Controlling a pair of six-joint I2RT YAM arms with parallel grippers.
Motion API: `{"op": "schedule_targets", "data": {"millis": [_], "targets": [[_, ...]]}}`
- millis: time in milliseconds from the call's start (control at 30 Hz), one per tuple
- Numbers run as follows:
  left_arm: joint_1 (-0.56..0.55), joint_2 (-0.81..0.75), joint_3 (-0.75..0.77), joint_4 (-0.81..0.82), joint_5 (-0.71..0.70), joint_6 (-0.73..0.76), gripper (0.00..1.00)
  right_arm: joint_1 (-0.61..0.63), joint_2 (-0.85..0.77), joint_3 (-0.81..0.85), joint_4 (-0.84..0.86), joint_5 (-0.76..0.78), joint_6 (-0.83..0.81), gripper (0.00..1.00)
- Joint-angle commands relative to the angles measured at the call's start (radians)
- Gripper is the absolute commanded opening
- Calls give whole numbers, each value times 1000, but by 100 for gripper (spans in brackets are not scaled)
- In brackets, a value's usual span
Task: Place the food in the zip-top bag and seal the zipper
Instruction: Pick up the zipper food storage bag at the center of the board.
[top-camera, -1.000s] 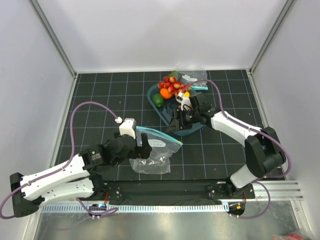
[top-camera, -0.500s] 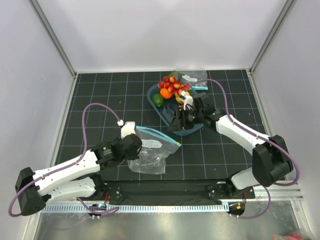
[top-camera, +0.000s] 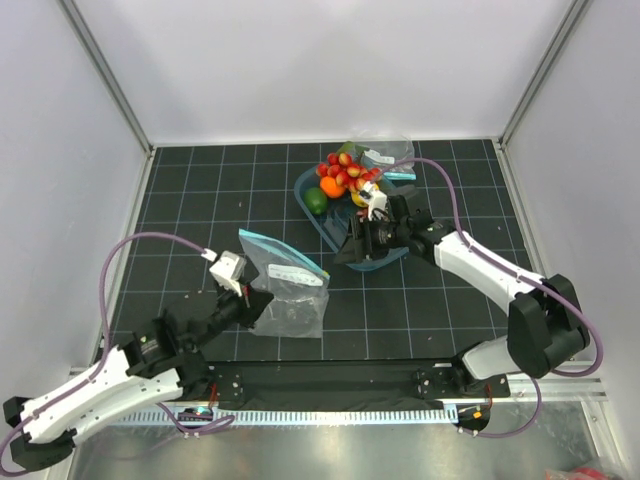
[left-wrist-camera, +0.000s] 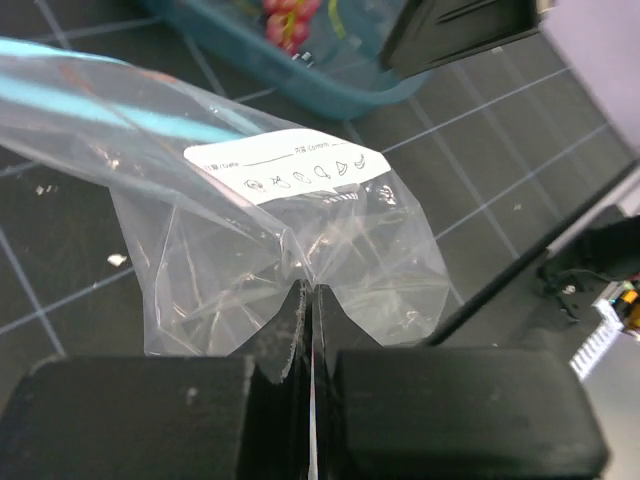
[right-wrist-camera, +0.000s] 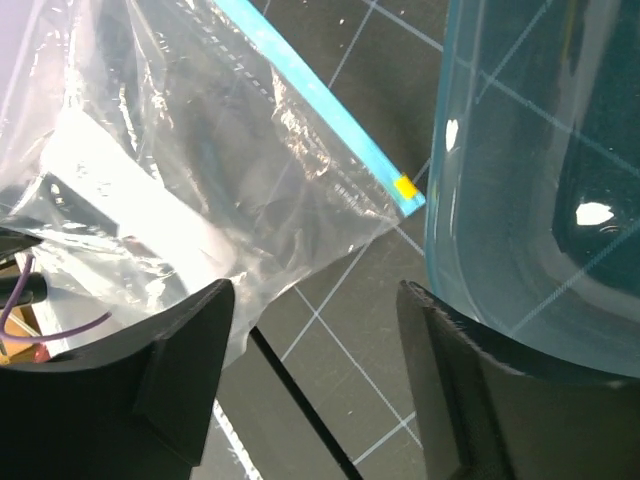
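Left wrist view: my left fingers are pressed together on a fold of the clear zip-top bag just below its white label, with the teal zipper running across above. My right fingers stand wide with nothing between them, one near the bag's zipper corner and the other by the teal tub. The food sits heaped at the tub's far end, and the bag is held up off the bench just left of the tub.
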Motion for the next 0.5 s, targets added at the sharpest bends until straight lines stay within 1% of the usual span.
{"op": "schedule_targets", "data": {"millis": [0,67,100,167,267,300,333,467], "targets": [[3,-103,-23,125,87,121,0,2,-65,-10,31,-46,-14,75],[3,-156,-8,125,119,150,0,2,-90,-12,38,-59,-23,77],[3,-166,-2,128,148,153,0,4,-99,-13,41,-63,-26,79],[3,-161,35,112,163,157,0,4,-116,-16,54,-63,-29,80],[3,-117,94,98,241,172,0,4,-125,-22,67,-62,-31,80],[3,-80,108,105,271,178,0,4,-138,-27,72,-40,-28,81],[3,-56,121,113,332,183,0,2,-150,-28,75,-17,-26,82],[3,44,176,156,400,215,0,-24,-239,-38,72,118,-17,90]]}}
